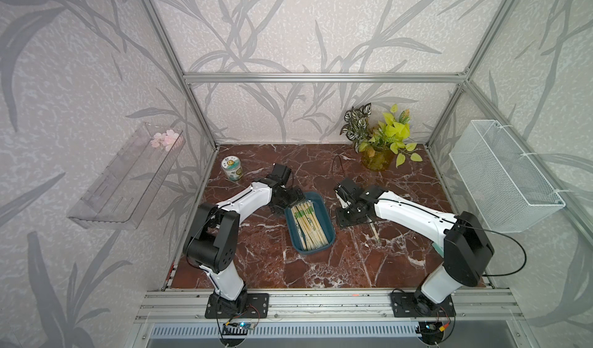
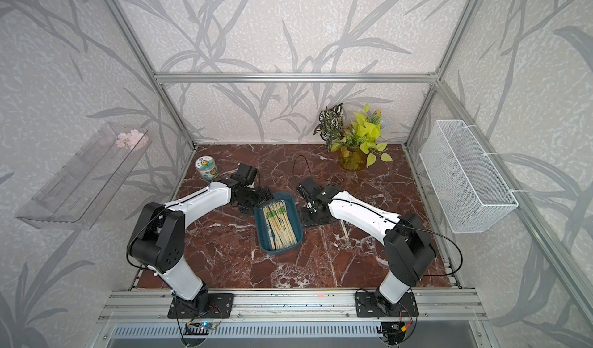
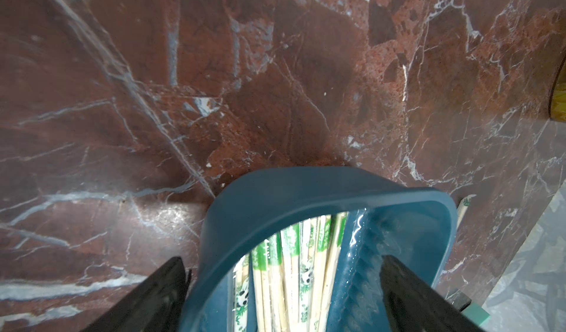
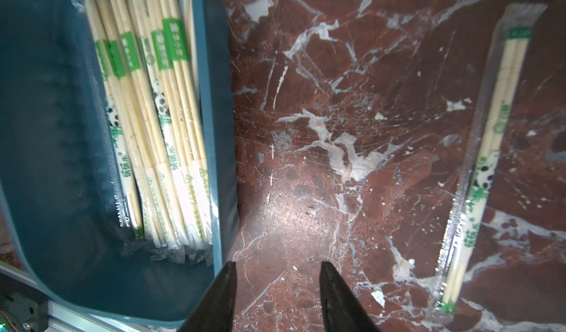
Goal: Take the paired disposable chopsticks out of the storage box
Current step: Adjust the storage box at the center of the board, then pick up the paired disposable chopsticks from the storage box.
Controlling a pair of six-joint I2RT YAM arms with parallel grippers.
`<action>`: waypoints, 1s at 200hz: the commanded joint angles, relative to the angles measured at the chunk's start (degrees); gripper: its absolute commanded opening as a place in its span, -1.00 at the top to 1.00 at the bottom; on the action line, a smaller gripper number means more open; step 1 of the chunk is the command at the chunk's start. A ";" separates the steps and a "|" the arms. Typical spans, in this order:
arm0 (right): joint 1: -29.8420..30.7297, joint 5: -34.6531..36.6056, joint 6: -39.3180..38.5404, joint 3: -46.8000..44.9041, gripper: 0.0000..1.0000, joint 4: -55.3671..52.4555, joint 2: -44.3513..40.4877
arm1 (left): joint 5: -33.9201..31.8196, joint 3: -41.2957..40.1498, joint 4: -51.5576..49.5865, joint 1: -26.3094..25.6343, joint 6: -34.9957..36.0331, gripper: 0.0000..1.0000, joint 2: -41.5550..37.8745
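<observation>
The storage box (image 1: 316,202) (image 2: 287,200), a shallow teal tray, lies mid-table with several paired disposable chopsticks (image 1: 309,226) (image 4: 147,116) in clear, green-banded wrappers. My left gripper (image 3: 281,257) is open and straddles the box's far-left corner. One of its fingers (image 3: 165,287) is outside the wall, and the other is inside, beside the wrappers. One wrapped pair (image 4: 490,150) (image 1: 374,232) lies on the marble to the right of the box. My right gripper (image 4: 277,263) is open and empty, low over bare marble between the box and that pair.
A small labelled can (image 1: 231,168) stands at the back left and a potted plant (image 1: 378,144) at the back right. A white wire basket (image 1: 503,176) hangs on the right wall and a clear shelf (image 1: 125,176) on the left wall.
</observation>
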 commanded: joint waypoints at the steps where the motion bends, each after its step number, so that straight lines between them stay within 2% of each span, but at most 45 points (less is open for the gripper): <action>1: 0.28 -0.82 -1.99 5.49 0.08 -0.61 -0.39 | -3.60 0.97 -3.81 1.01 1.28 -0.99 -2.96; 41: 0.77 -5.21 -4.65 15.02 0.08 -0.09 7.36 | -5.41 0.16 -6.63 3.88 0.50 -0.98 -5.55; 82: 3.30 -5.92 -6.77 23.46 0.10 -0.29 16.24 | -5.39 -2.06 -7.69 7.32 0.24 -0.99 -8.48; 124: 4.94 -1.69 -8.01 27.99 0.17 -0.31 23.04 | -5.21 -4.73 -7.51 8.80 -0.23 -0.98 -10.97; 200: 5.12 4.80 -8.49 30.98 0.36 0.46 29.49 | -4.17 -6.78 -6.18 8.89 -0.62 -0.98 -12.05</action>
